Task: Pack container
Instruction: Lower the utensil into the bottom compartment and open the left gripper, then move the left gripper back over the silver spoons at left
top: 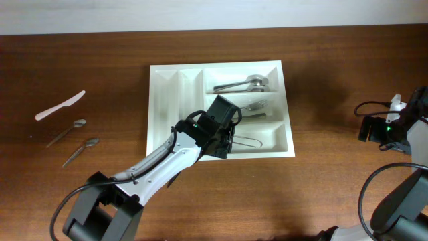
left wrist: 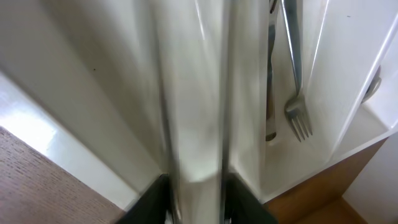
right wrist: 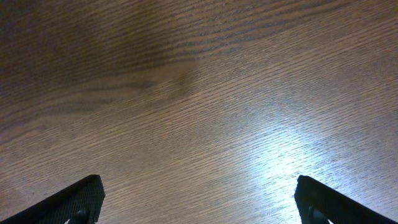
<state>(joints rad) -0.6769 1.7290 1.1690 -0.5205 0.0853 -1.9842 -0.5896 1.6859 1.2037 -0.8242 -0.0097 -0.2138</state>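
Note:
The white container (top: 164,73) lies mid-table, with two narrow compartments on the left and three long ones on the right. Spoons (top: 241,84) lie in the top long compartment and a fork (top: 253,106) in the middle one. My left gripper (top: 224,136) is over the tray's lower right part, partly open around a shiny metal utensil (top: 251,141) that extends into the bottom long compartment. In the left wrist view the utensil (left wrist: 196,93) is two blurred strips between the fingers (left wrist: 198,202), above the tray floor (left wrist: 74,74), with the fork (left wrist: 297,118) beside it. My right gripper (right wrist: 199,199) is open over bare wood.
On the table to the left of the tray lie a white plastic knife (top: 60,106) and two metal spoons (top: 67,132) (top: 81,150). The right arm (top: 394,127) sits at the table's far right edge, away from the tray.

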